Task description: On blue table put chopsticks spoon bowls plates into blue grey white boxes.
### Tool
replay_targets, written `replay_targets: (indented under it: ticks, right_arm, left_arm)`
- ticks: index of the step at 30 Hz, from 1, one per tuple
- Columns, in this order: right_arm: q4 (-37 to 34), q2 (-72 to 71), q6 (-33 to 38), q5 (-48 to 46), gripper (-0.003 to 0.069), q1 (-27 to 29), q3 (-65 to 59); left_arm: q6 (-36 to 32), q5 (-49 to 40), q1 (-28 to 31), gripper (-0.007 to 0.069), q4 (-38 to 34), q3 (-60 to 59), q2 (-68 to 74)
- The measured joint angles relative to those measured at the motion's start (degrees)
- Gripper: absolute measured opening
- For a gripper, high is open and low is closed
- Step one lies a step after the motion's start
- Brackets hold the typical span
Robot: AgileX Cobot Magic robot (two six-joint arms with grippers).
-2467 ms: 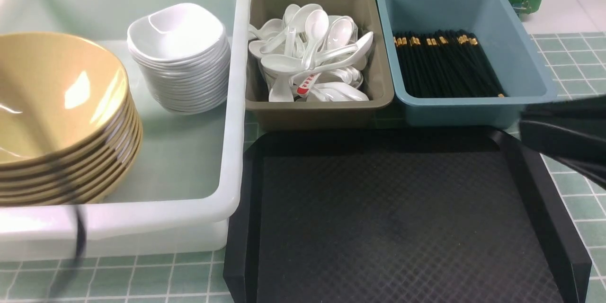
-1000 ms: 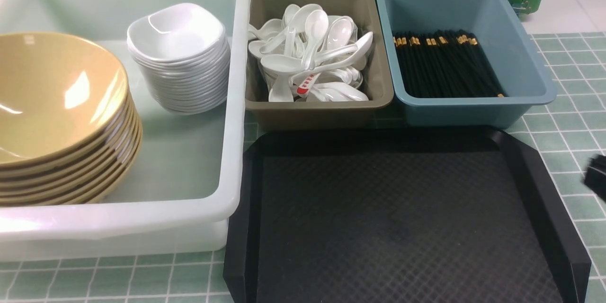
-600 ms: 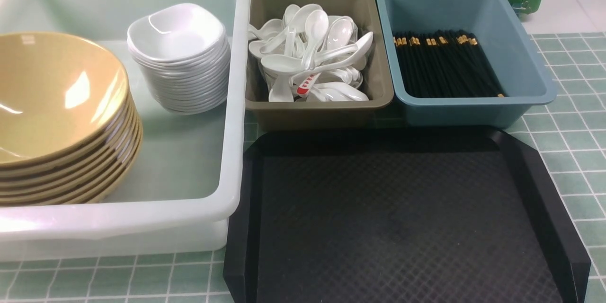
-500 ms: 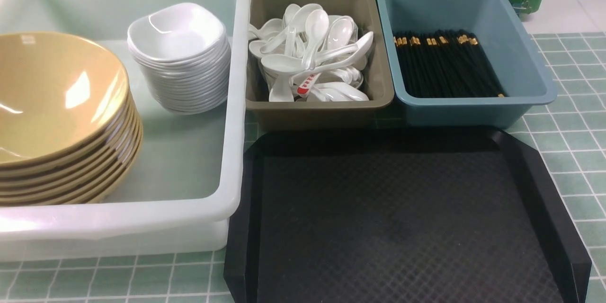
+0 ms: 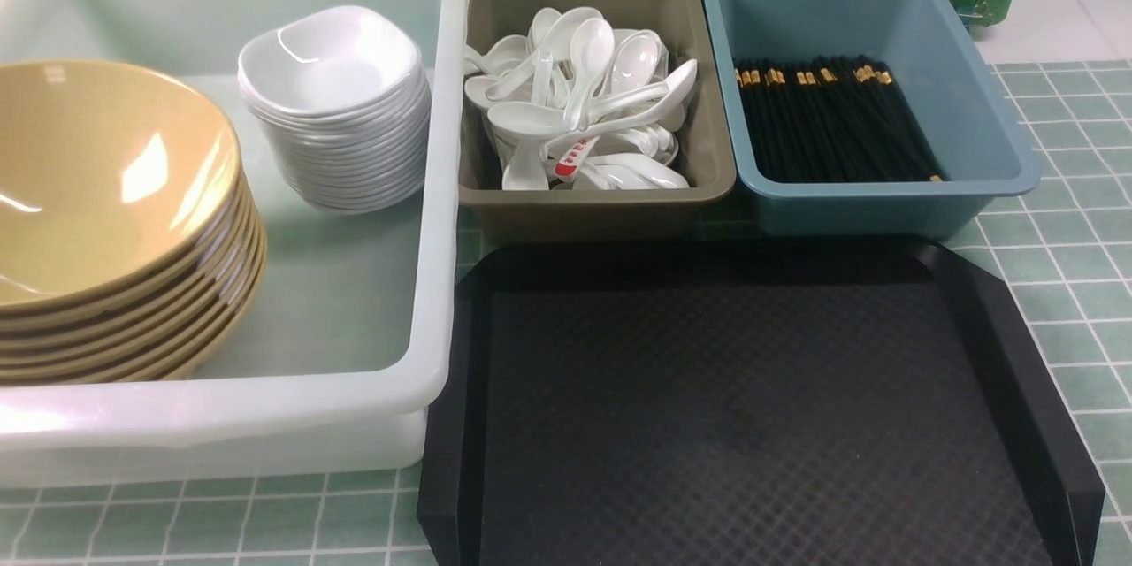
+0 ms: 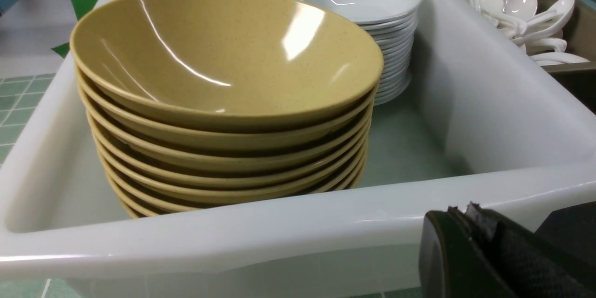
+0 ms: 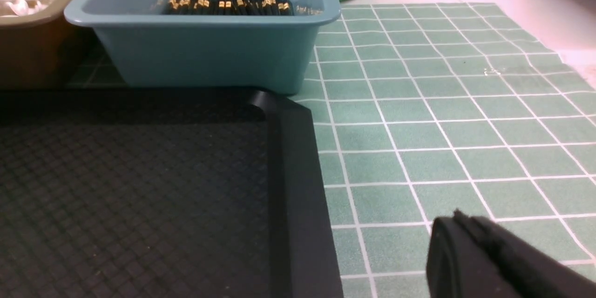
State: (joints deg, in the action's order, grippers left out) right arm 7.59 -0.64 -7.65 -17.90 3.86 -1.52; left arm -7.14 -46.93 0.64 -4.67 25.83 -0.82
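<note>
Table (image 5: 1061, 265): pale green-blue with thin white grid lines, showing along the right side and bottom edge of the front view.
White box (image 5: 438, 195): the big milky tub filling the left half of the front view, resting on the table.
Bowls (image 5: 106, 221): a stack of glossy tan bowls nested together at the left of the white box; the stack leans a little, and the top one tips its opening toward the upper left of the frame.
Plates (image 5: 336, 106): a neat stack of small white rounded-square dishes at the back of the white box, apart from the bowls and close to its right wall.
Grey box (image 5: 601, 203): top centre of the front view, just beside the white box.
Spoons (image 5: 584, 106): a loose heap of white soup spoons in the grey box, one with red marking on its handle.
Blue box (image 5: 884, 203): top right, just beside the grey box.
Chopsticks (image 5: 831, 119): a bundle of black sticks lying flat in the blue box, gold bands toward the back.
Tray (image 5: 752, 407): black, textured, in front of the grey and blue boxes.
Left claw (image 6: 493, 256): out of the front view; only a dark corner shows in its own wrist view, in front of the white box's near wall. It is together.
Right claw (image 7: 489, 260): likewise only a dark edge in its wrist view, over bare table beside the tray's right rim. It is together too.
</note>
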Motion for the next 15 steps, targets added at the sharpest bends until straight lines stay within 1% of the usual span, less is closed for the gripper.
replay_targets:
  ticks: [11, 15]
  right_arm:
    - [0.0, 0.0, -0.03, 0.0, 0.0036, 0.0, 0.0]
    - [0.0, 0.0, -0.03, 0.0, 0.0039, 0.0, 0.0]
  left_arm:
    - [0.0, 0.0, 0.0, -0.0006, 0.0, -0.05, 0.0]
    - [0.0, 3.16, 0.0, -0.0006, 0.65, -2.1, 0.0]
